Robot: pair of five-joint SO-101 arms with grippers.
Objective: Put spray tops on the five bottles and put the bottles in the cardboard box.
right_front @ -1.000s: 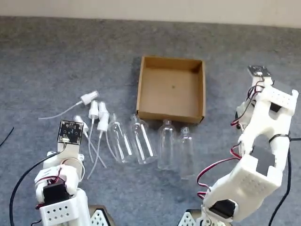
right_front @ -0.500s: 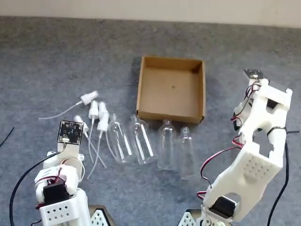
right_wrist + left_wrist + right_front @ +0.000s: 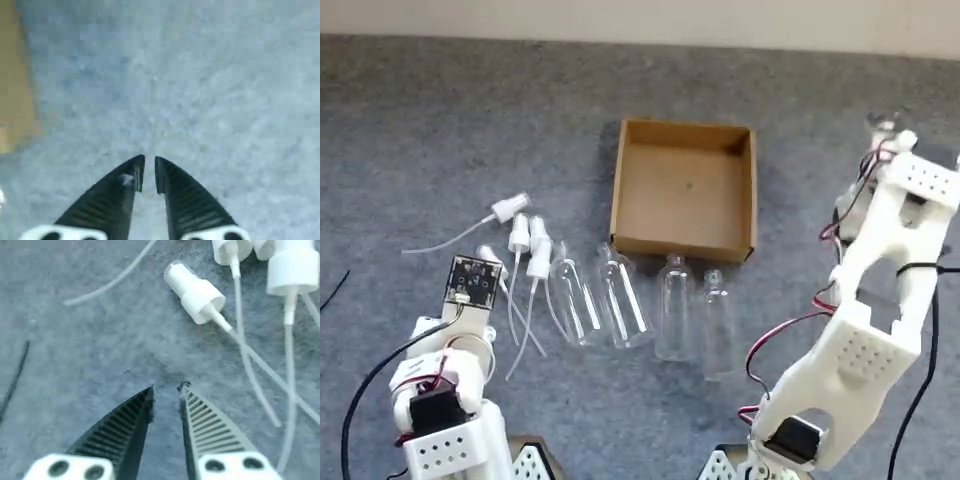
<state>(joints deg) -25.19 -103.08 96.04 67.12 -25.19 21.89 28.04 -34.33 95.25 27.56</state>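
Four uncapped clear bottles (image 3: 625,300) are lying side by side on the counter (image 3: 440,120), just outside the near wall of the cardboard box (image 3: 680,246). The spray tops (image 3: 520,235) are lying clustered farther to the box's left. The left fingers (image 3: 125,430) are hovering near that cluster, slightly parted and empty. The right fingers (image 3: 115,190) are hanging nearly closed, gripping nothing, over the counter to the box's right.

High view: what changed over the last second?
The right arm stretched out and swung its wrist farther away, out beside the cardboard box. Nothing was grasped or released. The left arm barely shifted; the four bottles and the spray tops stayed put.
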